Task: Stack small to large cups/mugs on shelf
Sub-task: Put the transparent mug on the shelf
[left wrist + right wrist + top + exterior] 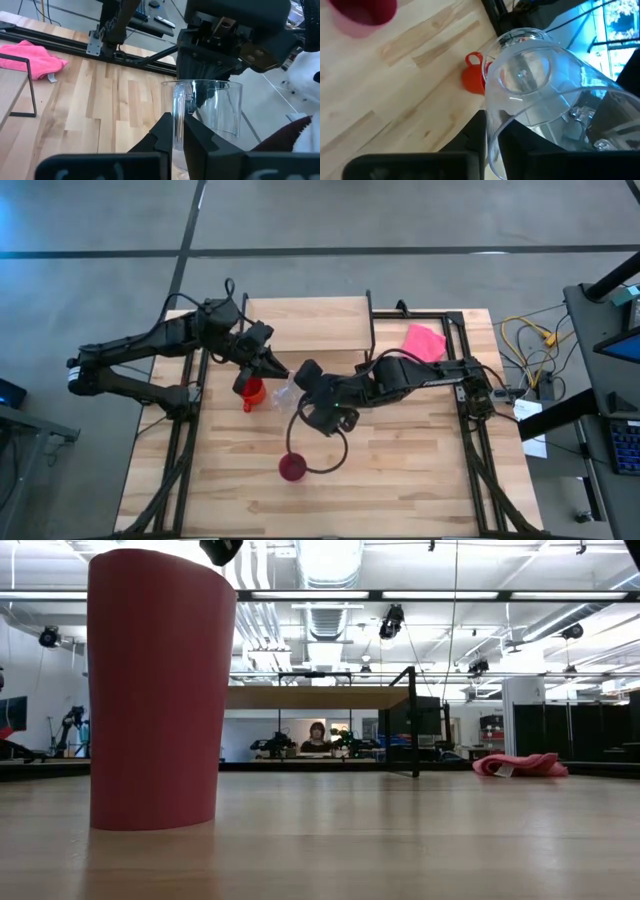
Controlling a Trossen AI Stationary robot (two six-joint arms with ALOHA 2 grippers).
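The clear glass cup (284, 392) sits between both grippers above the table's middle, and both are shut on it. My left gripper (274, 370) comes from the left, my right gripper (302, 376) from the right. The red-orange mug (251, 393) stands on the table just left of the cup, also visible in the right wrist view (474, 75). The magenta tumbler (292, 468) stands upright nearer the near edge and fills the left of the low view (155, 690). The shelf (306, 323) stands at the far edge on thin black legs. My left gripper (178, 137) pinches the glass cup's handle, the handle passing between the two fingers (162, 132). The cup stands clear of the table in front of the fingers. My right gripper (492, 137) holds the cup's wall near the rim (490, 115), between its two fingers (476, 127). The cup lies tilted, its base (522, 70) pointing away from the wrist, above the table and the mug.
A pink cloth (424, 340) lies at the far right, right of the shelf, and shows in the low view (520, 765). Black frame rails (470, 430) run along the table's sides. Bare wood lies on the near right of the table (420, 470).
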